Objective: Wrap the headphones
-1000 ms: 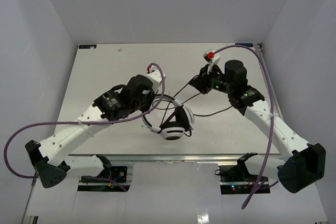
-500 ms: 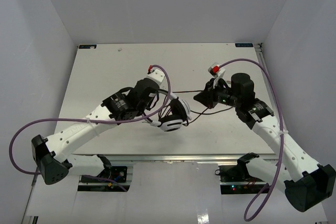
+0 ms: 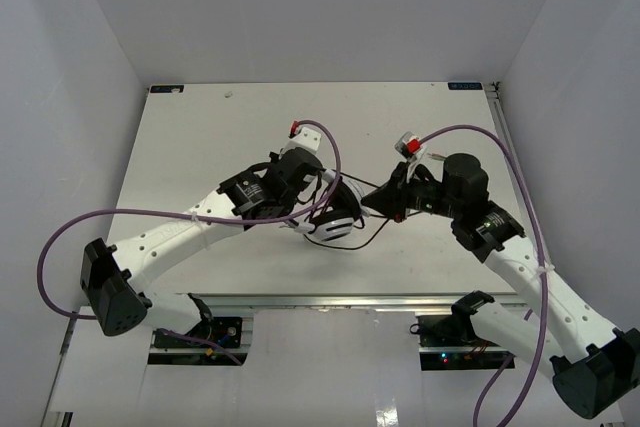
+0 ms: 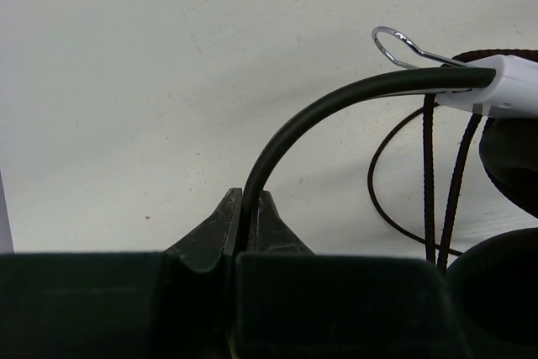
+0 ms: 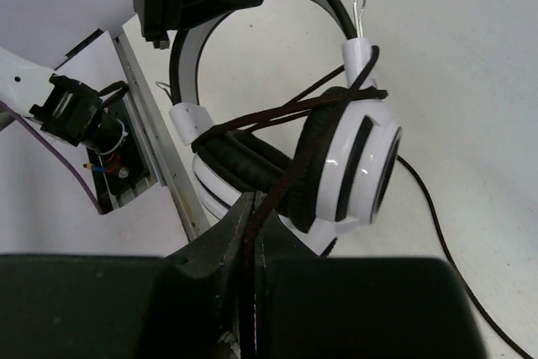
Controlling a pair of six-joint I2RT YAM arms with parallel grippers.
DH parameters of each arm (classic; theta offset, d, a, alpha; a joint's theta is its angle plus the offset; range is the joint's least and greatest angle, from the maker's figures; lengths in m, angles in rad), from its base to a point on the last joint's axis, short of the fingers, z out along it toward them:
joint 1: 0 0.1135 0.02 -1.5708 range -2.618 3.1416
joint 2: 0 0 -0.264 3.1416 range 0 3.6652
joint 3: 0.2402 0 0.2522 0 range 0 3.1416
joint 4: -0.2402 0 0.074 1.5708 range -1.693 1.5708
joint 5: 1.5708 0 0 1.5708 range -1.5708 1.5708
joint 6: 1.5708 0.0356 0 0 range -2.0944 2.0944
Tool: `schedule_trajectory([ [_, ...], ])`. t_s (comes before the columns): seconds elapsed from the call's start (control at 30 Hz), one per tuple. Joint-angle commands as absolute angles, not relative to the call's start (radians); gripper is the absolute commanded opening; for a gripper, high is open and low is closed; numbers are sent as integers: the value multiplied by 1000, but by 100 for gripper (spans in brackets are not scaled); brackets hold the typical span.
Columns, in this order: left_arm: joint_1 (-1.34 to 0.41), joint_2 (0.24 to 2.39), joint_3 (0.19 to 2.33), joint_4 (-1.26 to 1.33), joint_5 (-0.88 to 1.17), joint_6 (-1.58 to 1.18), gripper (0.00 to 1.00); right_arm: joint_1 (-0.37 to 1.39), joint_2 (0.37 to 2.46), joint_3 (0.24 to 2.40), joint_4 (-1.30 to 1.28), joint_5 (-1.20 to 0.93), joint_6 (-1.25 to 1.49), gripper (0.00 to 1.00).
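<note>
So the white over-ear headphones with black ear cushions (image 3: 333, 225) sit mid-bench, held up between the two arms over the white bench (image 3: 200, 137). The left gripper (image 4: 250, 208) is pinched tight on the thin headband (image 4: 319, 111), on its dark inner side, with the band arching up and off to the right toward a white slider. The right gripper (image 5: 250, 223) is clamped on the long thin black cord (image 5: 294, 111), right at the fingertips.

What matters here, I think: from the right wrist view the headphones are dead ahead of that gripper and close. The cord runs taut from the jaws up and across the two ear cups (image 5: 357, 161), where a couple of strands already cross. The cups are stacked side by side, and the headband loops away toward the left arm.

From above, the left gripper (image 3: 318, 190) is the nearer one, right on the headphones. The right gripper (image 3: 380, 199) is just beside them on the cord side. My guess is the right arm does the winding and the left just anchors. The slack cord trails off on the bench, so there's more left to wrap.
</note>
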State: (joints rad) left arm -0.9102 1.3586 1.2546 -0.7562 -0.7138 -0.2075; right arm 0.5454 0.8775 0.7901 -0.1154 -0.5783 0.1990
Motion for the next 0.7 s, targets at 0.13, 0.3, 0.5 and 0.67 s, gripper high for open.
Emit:
schedule_trajectory([
  [0.13,-887,1426,1413,-957,-998,-466,0,728,885,669,231,-649,321,9],
  [0.3,-887,1472,1517,-1081,-1013,-647,0,867,906,607,289,-504,313,10],
  [0.5,-886,1447,1578,-1066,-961,-666,0,976,938,521,375,-332,298,10],
  [0.67,-887,1438,1601,-1052,-921,-620,0,1026,962,496,411,-239,295,10],
])
